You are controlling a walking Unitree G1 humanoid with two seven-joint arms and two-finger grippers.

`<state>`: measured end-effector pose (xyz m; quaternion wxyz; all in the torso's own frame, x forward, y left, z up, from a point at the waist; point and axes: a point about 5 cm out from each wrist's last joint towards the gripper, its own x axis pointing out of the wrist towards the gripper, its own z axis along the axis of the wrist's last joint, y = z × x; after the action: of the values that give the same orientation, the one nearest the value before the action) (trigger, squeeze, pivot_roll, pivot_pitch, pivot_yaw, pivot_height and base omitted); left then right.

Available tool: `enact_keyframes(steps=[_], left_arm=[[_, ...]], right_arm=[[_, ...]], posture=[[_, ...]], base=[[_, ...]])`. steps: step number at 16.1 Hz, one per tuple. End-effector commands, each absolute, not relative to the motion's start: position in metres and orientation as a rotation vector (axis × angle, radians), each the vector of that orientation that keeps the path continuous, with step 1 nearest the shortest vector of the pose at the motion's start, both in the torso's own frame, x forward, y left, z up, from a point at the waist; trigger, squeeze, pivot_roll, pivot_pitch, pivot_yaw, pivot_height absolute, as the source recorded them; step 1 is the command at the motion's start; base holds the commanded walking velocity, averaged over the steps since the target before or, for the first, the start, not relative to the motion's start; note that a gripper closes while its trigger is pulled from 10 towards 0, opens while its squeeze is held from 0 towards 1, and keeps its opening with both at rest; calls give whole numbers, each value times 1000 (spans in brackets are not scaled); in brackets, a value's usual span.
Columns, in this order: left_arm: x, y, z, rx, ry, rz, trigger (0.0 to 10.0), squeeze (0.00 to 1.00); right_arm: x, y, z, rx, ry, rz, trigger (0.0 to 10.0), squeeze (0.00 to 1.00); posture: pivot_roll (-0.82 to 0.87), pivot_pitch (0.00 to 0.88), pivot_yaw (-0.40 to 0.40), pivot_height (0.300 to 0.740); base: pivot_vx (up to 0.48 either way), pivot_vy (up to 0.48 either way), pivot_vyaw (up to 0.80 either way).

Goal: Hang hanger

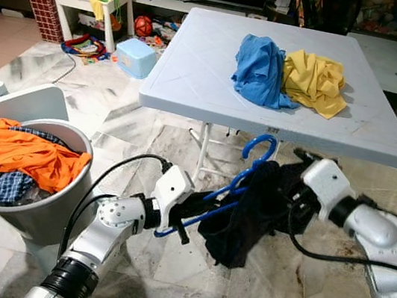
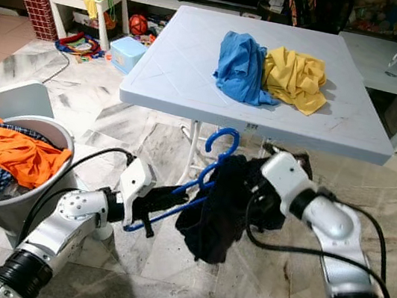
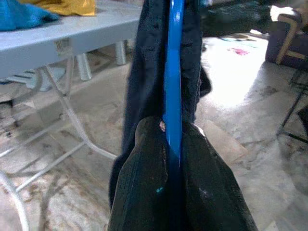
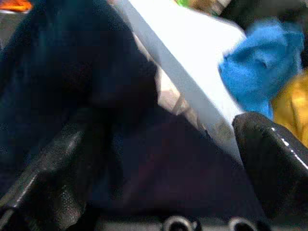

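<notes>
Left eye, writing: a small dark label sits on the table (image 1: 194,80) front edge above the hook; its text is too small to read.
Left eye, hanger: the blue hanger (image 1: 243,175) hangs in the air just in front of the table's near edge, hook up and close under that edge, with a dark garment (image 1: 244,217) draped over it.
Left eye, left arm: reaches forward from low left, bent at the elbow; the left gripper (image 1: 176,221) has the hanger's lower left end pinched between its fingers.
Left eye, right arm: comes in from the right, forearm level; the right gripper (image 1: 289,197) is pushed into the dark cloth beside the hanger.
Left eye, room: bare marble floor (image 1: 115,105) lies left of the table; a grey basket (image 1: 60,210) with an orange cloth (image 1: 16,154) stands near the left arm.
Right eye, table top: a blue cloth (image 2: 240,65) and a yellow cloth (image 2: 296,78) lie touching each other, back from the near edge.
Left wrist: both black fingers (image 3: 144,192) are closed tight on the blue bar, which runs straight away from them with the garment on both sides; the table edge and its legs stand beside it.
Right wrist: the fingers (image 4: 274,163) stand apart with dark cloth between them; whether they press on it cannot be told. The table's edge passes close by.
</notes>
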<state>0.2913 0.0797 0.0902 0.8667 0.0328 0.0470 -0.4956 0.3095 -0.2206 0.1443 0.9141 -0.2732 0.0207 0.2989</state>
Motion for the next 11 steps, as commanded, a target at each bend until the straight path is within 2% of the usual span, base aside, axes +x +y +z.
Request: enact_keyframes(steps=[1,3,7,9,11], left_arm=[[301,92,102,68,38,-965,0,0],[304,93,105,82,30,-948,0,0],[307,96,107,89,31,-941,0,0],[301,86,111,72,17,-997,0,0],[300,81,114,63,7,-1011,0,0]], right_arm=[[307,-235,145,-512,67,548,10000,427],[302,-232,141,-455,80,602,10000,0],[294,-235,135,-403,144,660,10000,0],[285,-219,129,-380,147,740,10000,0],[282,-213,128,-382,141,746,10000,0]], posture=[[-66,0,-13,740],[-65,0,-10,740],[-61,0,-11,740],[-51,0,-15,740],[-46,0,-13,740]], base=[[0,0,0],[0,0,0],[0,0,0],[0,0,0],[0,0,0]])
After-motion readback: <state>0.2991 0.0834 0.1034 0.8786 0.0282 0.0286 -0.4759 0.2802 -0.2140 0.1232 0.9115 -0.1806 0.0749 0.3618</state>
